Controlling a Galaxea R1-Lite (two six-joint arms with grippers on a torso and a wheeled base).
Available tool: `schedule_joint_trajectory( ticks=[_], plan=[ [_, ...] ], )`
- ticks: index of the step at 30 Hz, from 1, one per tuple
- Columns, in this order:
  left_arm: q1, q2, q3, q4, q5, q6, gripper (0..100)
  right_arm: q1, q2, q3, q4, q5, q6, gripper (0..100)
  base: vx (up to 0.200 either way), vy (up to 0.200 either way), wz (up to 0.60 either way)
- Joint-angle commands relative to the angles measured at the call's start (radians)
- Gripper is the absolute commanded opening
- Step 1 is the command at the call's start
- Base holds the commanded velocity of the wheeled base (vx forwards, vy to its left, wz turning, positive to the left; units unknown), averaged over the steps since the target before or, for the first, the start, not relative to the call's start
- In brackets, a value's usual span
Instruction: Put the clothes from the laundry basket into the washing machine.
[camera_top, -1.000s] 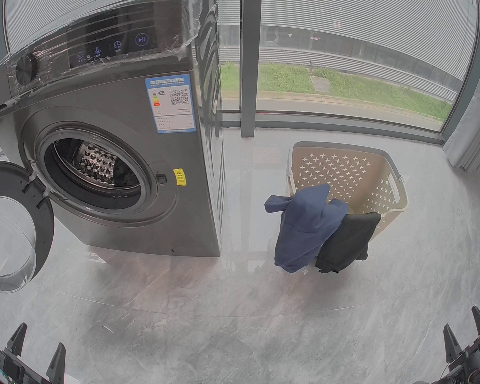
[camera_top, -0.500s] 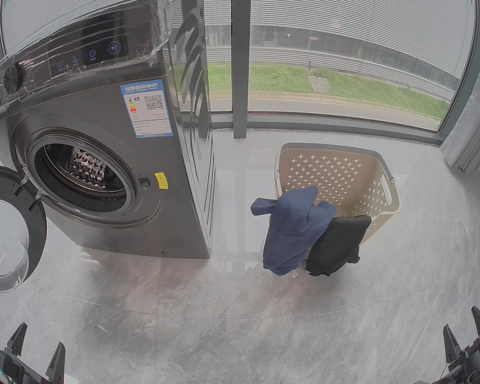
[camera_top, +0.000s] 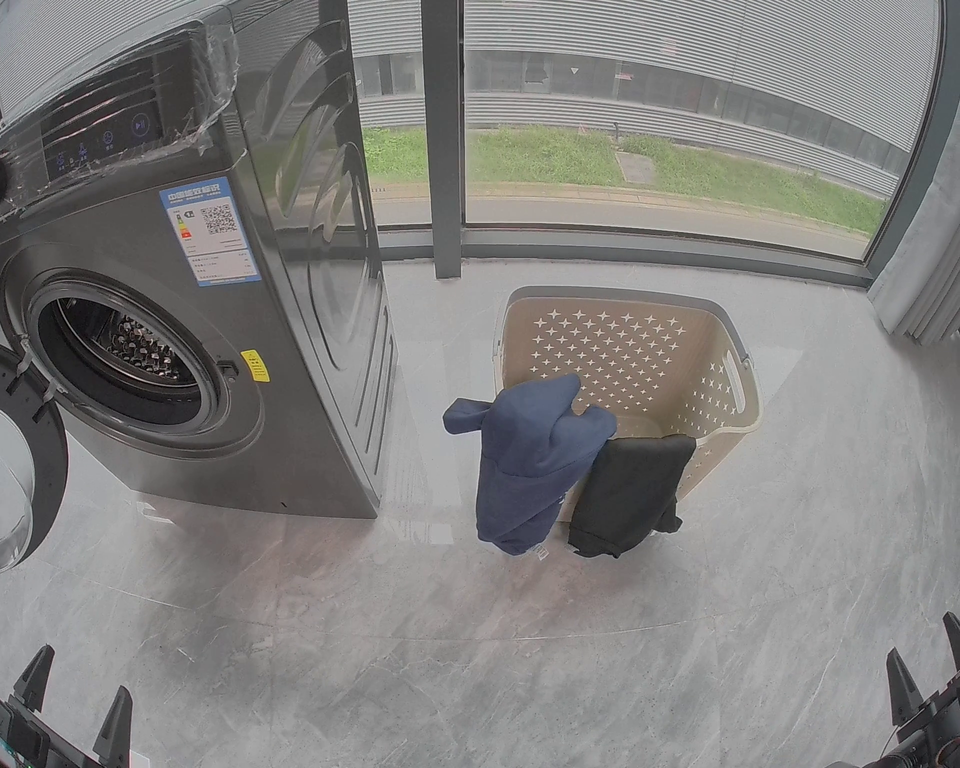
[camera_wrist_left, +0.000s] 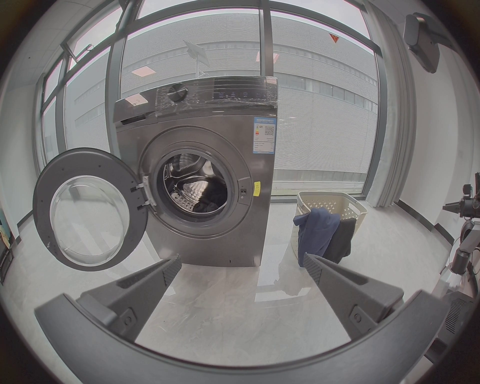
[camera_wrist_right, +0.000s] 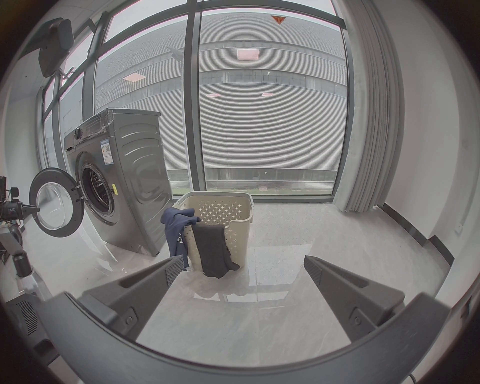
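Clothes (camera_top: 535, 440): blue garment (camera_top: 520, 485) and black garment (camera_top: 625, 490) draped side by side over near rim of laundry basket (camera_top: 610, 345), on floor beside washing machine (camera_top: 300, 300), door (camera_top: 35, 470) swung wide. Left gripper (camera_top: 80, 677) and right gripper (camera_top: 922, 642) low, spread apart, empty.

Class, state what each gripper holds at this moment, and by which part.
Nothing is held. The left gripper and right gripper are open and empty; the blue garment and black garment hang over the laundry basket rim.
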Motion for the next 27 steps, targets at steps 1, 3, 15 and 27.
schedule_joint_trajectory(
  ticks=[1, 3, 15, 27],
  plan=[
    [0.0, -0.013, 0.016, 0.0, 0.0, 0.001, 100, 0.0, -0.012, 0.018, 0.0, 0.0, 0.0, 100, 0.0, 0.0, 0.0],
    [0.0, -0.013, 0.016, 0.001, 0.0, 0.001, 100, 0.0, -0.012, 0.018, 0.0, 0.0, 0.0, 100, 0.0, -0.1, 0.0],
    [0.0, -0.013, 0.016, 0.0, 0.002, -0.001, 100, 0.0, -0.012, 0.018, 0.0, 0.0, 0.0, 100, 0.0, -0.2, 0.0],
    [0.0, -0.013, 0.016, -0.002, 0.002, -0.004, 100, 0.0, -0.012, 0.018, 0.0, 0.0, 0.001, 100, 0.067, -0.033, 0.0]
  ],
)
